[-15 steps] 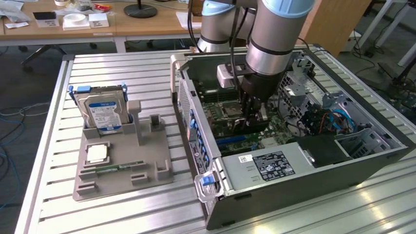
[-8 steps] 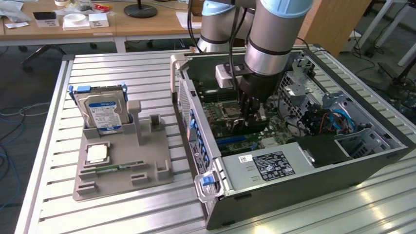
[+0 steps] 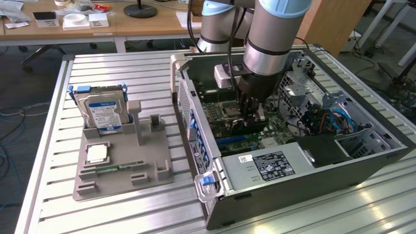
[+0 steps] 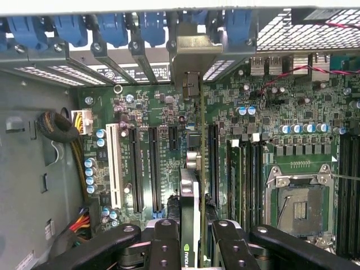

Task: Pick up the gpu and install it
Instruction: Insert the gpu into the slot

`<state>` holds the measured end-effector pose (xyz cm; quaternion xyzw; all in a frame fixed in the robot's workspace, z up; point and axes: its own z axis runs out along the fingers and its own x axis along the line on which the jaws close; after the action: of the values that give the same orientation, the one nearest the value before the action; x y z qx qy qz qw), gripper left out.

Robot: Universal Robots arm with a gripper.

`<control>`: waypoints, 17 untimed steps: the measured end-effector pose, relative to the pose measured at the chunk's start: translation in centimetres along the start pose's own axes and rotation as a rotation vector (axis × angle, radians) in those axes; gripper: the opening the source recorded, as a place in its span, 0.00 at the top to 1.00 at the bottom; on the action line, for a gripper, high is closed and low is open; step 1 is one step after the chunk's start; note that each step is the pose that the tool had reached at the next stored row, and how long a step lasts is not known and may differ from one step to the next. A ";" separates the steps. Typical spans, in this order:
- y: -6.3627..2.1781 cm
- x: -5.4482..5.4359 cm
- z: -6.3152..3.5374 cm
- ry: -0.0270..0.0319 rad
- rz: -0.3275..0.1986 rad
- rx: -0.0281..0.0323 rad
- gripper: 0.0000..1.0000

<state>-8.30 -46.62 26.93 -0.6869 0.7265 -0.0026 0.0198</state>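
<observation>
My gripper [image 3: 251,113] reaches down into the open computer case [image 3: 305,175], over the motherboard [image 3: 217,105]. It is shut on the gpu [image 3: 248,127], a dark card held on edge. In the wrist view the gpu [image 4: 190,194] runs edge-on between my black fingers [image 4: 163,242], and my gripper [image 4: 191,250] clamps its near end. Its metal end bracket [image 4: 191,53] stands against the case's rear slot openings, between the blue latches. The card's lower edge sits along the line of the long black expansion slots [image 4: 138,169] on the motherboard [image 4: 163,112]; whether it is seated in one I cannot tell.
The empty CPU socket [image 4: 298,205] and memory slots [image 4: 247,180] lie beside the card. Cable bundles [image 4: 62,129] hang at the case wall. On the table at the exterior view's left, a grey fixture [image 3: 120,178] holds a hard drive [image 3: 104,114], a memory stick [image 3: 120,167] and a chip [image 3: 97,153].
</observation>
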 end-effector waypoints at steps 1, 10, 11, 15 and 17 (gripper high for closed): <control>0.05 0.0 0.00 -0.0001 0.000 0.0000 0.73; 0.34 0.0 -0.01 -0.0001 0.000 0.0000 0.73; 0.36 0.0 0.00 0.0001 0.000 -0.0001 0.73; 0.44 0.0 0.10 0.0012 0.000 0.0001 0.73; 0.44 0.0 0.11 0.0011 0.000 0.0001 0.73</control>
<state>-8.74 -46.62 26.81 -0.6869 0.7265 -0.0031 0.0194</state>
